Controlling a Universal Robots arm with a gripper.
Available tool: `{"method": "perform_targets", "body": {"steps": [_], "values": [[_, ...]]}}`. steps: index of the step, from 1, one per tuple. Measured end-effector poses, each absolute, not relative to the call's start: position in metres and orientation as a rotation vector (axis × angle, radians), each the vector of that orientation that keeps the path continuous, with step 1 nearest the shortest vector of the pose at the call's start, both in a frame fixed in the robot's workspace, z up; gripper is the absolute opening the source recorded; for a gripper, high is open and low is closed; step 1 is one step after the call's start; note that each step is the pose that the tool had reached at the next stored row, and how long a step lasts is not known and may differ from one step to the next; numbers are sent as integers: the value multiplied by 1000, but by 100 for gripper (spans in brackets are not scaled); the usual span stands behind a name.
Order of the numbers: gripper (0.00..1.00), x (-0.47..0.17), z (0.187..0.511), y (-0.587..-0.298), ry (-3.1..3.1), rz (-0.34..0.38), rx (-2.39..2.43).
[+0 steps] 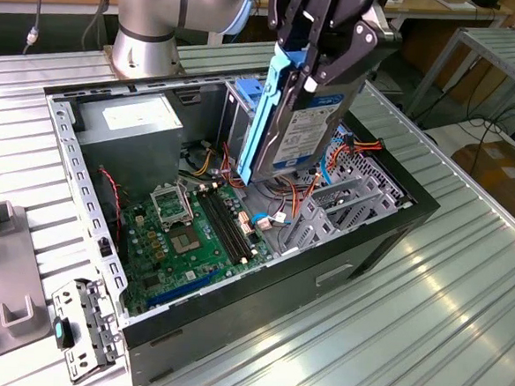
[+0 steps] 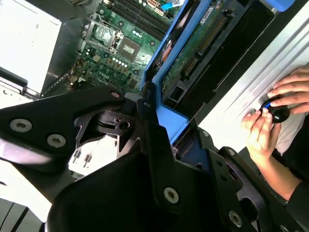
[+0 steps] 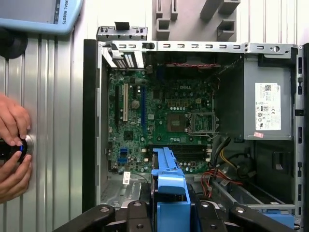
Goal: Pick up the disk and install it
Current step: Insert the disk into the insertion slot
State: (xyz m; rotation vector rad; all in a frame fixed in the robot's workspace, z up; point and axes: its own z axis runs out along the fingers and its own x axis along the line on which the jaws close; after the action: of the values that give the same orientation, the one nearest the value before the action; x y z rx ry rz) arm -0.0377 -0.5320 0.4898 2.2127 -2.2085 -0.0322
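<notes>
A: Disk (image 1: 311, 122) status?
B: Clamped at its upper end between the fingers (image 1: 347, 51) of gripper (image 1: 314, 73). Hanging on edge, slightly tilted, label face toward the exterior camera, blue rail (image 1: 267, 114) on the exterior view's left. Above the open-sided case (image 1: 230, 332), not seated.
A: Position over the case?
B: Exterior view: 1 o'clock from motherboard (image 1: 193, 233). Lower end just above grey drive cage (image 1: 332, 207) and orange cabling. Power supply (image 1: 134, 127) at 11 o'clock from the board, well apart from the disk. Arm base (image 1: 150, 26) at 12 o'clock, beyond the case.
A: Wrist cameras?
B: Second wrist view: disk's green circuit-board side in sight, rail pinched by the black fingers. Both wrist views: person's hands (image 2: 260, 130) (image 3: 12, 123) on a small black knob (image 2: 279, 114), on ribbed table (image 1: 425, 328) beside the case.
</notes>
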Motion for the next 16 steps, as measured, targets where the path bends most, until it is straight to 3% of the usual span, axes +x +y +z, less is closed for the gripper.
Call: {"method": "perform_targets", "body": {"steps": [7,16], "values": [[37,-28,487,-549,-2208,-31,2212],[37,8,485,-551,-2207,-29,2211]]}}
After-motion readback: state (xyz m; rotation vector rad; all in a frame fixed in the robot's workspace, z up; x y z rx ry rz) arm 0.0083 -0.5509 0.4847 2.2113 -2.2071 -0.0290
